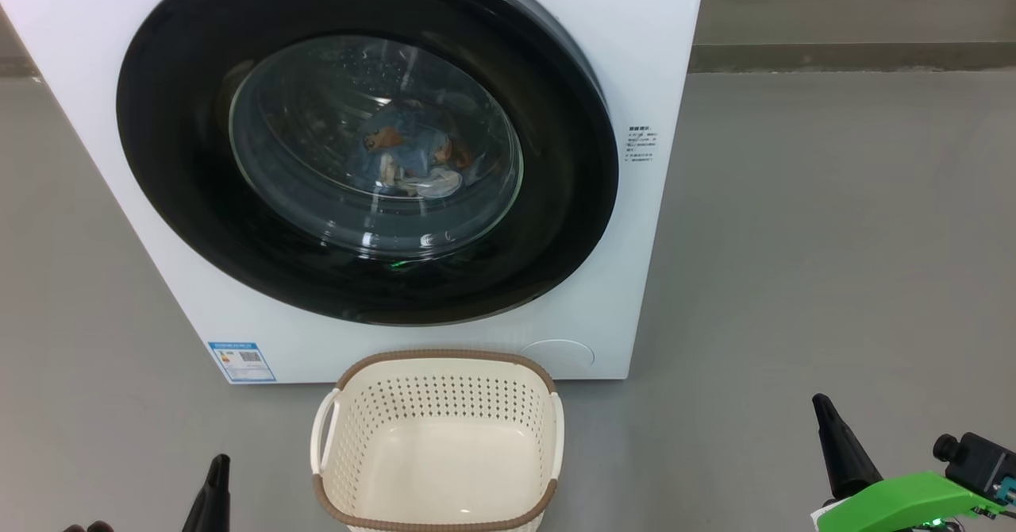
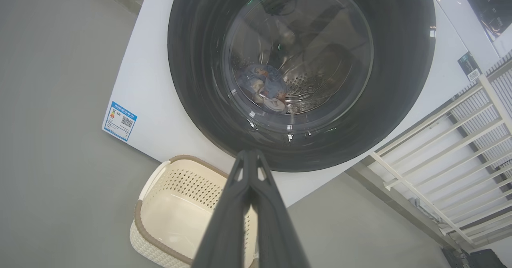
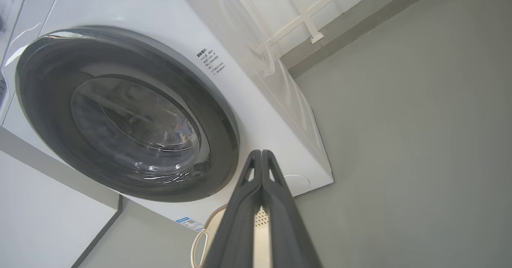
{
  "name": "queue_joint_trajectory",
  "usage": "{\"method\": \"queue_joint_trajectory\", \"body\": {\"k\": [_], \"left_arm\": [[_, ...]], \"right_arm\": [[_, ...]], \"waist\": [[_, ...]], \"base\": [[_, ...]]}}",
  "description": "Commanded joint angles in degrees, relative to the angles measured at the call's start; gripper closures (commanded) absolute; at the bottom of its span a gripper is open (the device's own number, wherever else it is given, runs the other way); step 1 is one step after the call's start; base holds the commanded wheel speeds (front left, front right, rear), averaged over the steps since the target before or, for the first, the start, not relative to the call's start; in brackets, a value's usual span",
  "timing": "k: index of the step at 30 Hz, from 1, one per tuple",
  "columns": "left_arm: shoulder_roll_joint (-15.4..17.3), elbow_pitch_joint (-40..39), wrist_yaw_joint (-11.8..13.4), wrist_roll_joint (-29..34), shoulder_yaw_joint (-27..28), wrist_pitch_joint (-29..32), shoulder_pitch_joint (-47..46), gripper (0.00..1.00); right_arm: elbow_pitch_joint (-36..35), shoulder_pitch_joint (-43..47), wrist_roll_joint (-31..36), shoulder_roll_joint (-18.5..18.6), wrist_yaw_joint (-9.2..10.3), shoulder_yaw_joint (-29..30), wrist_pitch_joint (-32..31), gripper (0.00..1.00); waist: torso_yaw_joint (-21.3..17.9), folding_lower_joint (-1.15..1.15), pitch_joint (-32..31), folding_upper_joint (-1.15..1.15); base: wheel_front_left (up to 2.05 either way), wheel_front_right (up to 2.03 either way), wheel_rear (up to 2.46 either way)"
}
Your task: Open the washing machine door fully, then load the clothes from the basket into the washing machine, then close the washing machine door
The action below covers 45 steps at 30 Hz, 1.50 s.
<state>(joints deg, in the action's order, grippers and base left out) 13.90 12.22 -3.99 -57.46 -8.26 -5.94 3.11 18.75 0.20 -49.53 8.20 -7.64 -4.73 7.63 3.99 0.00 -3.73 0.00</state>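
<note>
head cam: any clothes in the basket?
No, the basket is bare inside; the clothes lie behind the shut washing machine door.

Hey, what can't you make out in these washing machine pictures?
- Clothes: head view, blurred behind the door's reflective glass; number of pieces unclear.
- Basket's near rim: head view, cut by the bottom edge; left wrist view, left hand covers part.
- Blue label print: head view, too small to read.

Grey floor (image 1: 833, 238), white frame (image 2: 495, 104), perhaps railing
</note>
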Motion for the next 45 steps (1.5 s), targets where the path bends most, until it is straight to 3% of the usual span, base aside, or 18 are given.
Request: {"method": "queue_joint_trajectory", "body": {"k": [1, 45], "left_arm": [[0.5, -0.8, -0.4, -1.1, 1.6, 0.6, -3.1, 1.00], [-5.4, 0.5, -2.0, -18.5, 8.3, 6.6, -6.3, 1.00]], "right_arm": [[-1.7, -3.0, -1.4, 0.4, 0.04, 0.6, -0.4, 1.00], [-3.3, -4.8, -22.6, -2.5, 0.10, 6.1, -7.5, 1.00]], "waist": [[-0.1, 0.00, 0.1, 0.00], [-2.1, 0.00, 2.1, 0.00]], "base": [[0.00, 0.00, 0.00], [0.00, 0.00, 0.00]]}}
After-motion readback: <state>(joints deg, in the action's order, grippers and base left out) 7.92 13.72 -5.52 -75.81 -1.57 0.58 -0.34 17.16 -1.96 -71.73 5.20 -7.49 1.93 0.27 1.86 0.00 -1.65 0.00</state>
